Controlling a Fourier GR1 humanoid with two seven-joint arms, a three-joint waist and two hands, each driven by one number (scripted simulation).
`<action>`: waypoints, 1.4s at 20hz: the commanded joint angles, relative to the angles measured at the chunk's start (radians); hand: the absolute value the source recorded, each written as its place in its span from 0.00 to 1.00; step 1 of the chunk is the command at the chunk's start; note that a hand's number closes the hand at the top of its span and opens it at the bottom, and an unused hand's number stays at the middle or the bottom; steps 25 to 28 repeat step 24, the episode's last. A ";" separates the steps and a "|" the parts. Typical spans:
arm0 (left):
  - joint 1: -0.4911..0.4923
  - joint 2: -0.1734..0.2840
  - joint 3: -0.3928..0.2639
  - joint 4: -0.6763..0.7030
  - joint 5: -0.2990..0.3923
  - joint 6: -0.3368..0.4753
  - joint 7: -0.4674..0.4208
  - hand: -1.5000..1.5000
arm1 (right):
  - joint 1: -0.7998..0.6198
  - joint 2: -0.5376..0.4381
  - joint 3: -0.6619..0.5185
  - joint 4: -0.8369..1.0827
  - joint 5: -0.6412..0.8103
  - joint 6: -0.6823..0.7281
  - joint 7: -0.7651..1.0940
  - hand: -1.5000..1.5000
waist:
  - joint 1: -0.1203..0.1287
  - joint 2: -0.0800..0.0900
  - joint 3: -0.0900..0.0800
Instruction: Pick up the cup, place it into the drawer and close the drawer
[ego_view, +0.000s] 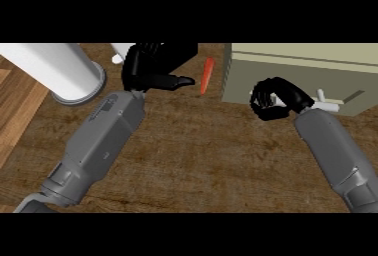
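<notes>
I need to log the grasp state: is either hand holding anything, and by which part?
Cannot be told. The right hand is curled by the drawer; the left hand shows nothing held.

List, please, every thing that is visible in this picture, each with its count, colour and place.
cylinder: one, white, upright at the upper left of the counter
stick-shaped object: one, orange-red, between the left hand and the drawer unit
drawer unit: one, beige, upper right, white handle in front
counter: one, brown wood
left hand: one, black, top centre, fingers straight
right hand: one, black, fingers curled, before the drawer unit
forearms: two, grey
</notes>
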 joint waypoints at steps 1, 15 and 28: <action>0.036 0.006 -0.014 -0.044 -0.004 -0.003 0.016 0.00 | -0.137 -0.043 -0.095 0.118 -0.039 -0.017 -0.015 1.00 | 0.029 0.006 0.001; 0.086 0.065 -0.022 -0.099 0.012 -0.106 0.056 0.00 | -0.201 -0.146 -0.175 0.099 -0.124 0.059 0.034 1.00 | 0.081 0.017 -0.001; 0.109 0.065 -0.020 -0.122 0.018 -0.131 0.040 0.00 | -0.169 -0.165 -0.188 0.061 -0.167 0.126 0.032 1.00 | 0.095 0.029 -0.001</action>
